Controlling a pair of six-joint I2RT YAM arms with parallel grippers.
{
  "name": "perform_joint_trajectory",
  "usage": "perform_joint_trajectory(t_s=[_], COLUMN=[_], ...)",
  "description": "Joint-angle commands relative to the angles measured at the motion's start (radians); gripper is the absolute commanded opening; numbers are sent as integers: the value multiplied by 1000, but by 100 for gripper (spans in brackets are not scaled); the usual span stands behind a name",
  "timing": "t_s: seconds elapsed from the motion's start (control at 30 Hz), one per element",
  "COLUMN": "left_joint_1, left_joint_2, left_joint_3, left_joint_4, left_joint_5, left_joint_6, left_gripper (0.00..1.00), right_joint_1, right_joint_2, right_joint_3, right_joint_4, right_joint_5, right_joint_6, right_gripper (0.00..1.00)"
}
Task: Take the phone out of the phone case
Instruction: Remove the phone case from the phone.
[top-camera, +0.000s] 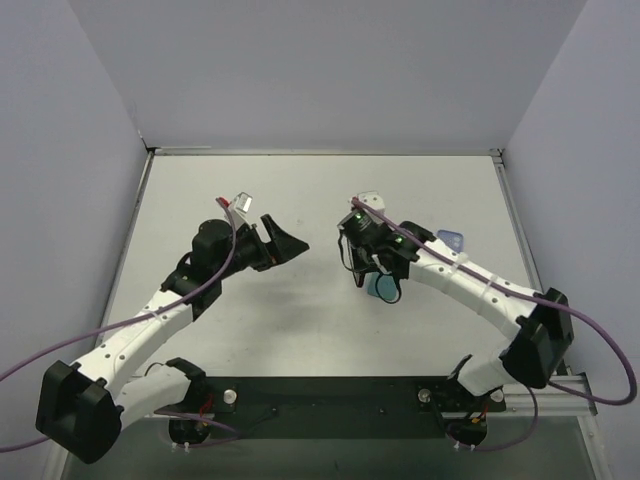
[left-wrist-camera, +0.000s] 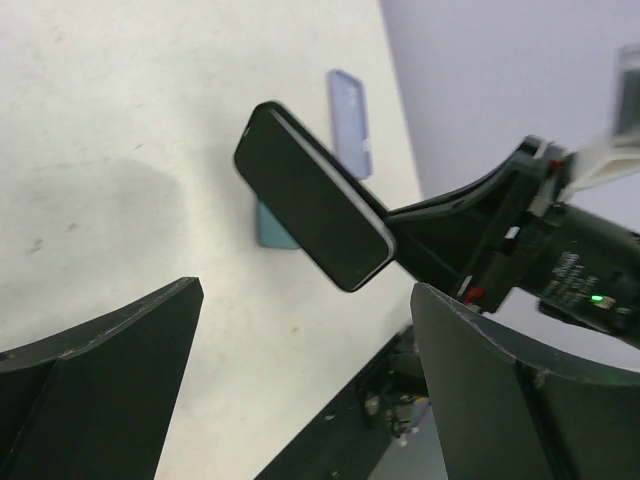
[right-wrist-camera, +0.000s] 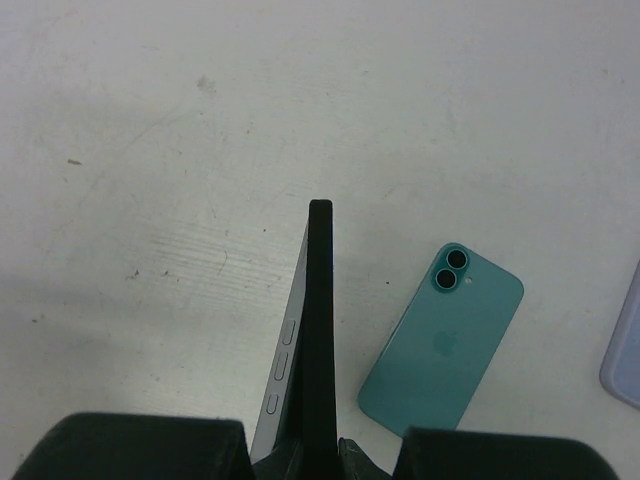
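Observation:
My right gripper (top-camera: 366, 258) is shut on a phone in a black case (right-wrist-camera: 320, 330) and holds it edge-up above the table. In the right wrist view the phone's silver side with its buttons (right-wrist-camera: 284, 362) shows along the left of the black case. The cased phone also shows in the left wrist view (left-wrist-camera: 312, 196), held out by the right gripper. My left gripper (top-camera: 286, 243) is open and empty, a short way left of the phone and facing it; its fingers (left-wrist-camera: 120, 350) stand wide apart.
A teal phone (right-wrist-camera: 441, 340) lies face down on the table just under and right of the held phone; it also shows in the top view (top-camera: 383, 288). A lavender case (top-camera: 452, 239) lies farther right, near the right arm.

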Motion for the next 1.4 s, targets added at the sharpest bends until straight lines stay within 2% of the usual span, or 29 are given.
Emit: perform_joint_trajectory(t_s=[0.0,0.07,0.17,0.33,0.53,0.77,1.07,1.23,1.37], left_joint_1=[-10,-12,-12,-18,-21,-27,-38,-38,-38], left_joint_2=[16,10,-24,-32,54,287,460,453,421], left_joint_3=[-34,-80,-204,-358,-405,-385,-339,-349,-338], left_joint_4=[-145,-106,79,259,420,706,865,859,758], left_joint_5=[-74,-76,-70,-73,-59,-35,2,-2,-4], left_joint_6=[145,121,15,-80,-169,-347,-442,-422,-367], left_gripper=[98,98,97,97,97,97,90,89,88], right_joint_1=[72,94,114,126,126,121,120,118,118], right_joint_2=[120,189,259,329,381,402,430,453,467], right_joint_3=[117,163,206,232,217,185,149,151,154], right_joint_4=[-109,-126,-128,-85,-30,21,76,91,114], right_joint_5=[194,179,117,14,-85,-163,-237,-298,-322], right_joint_6=[-50,-48,-46,-43,-30,-10,3,-4,3], right_gripper=[0,0,0,0,0,0,0,0,0])
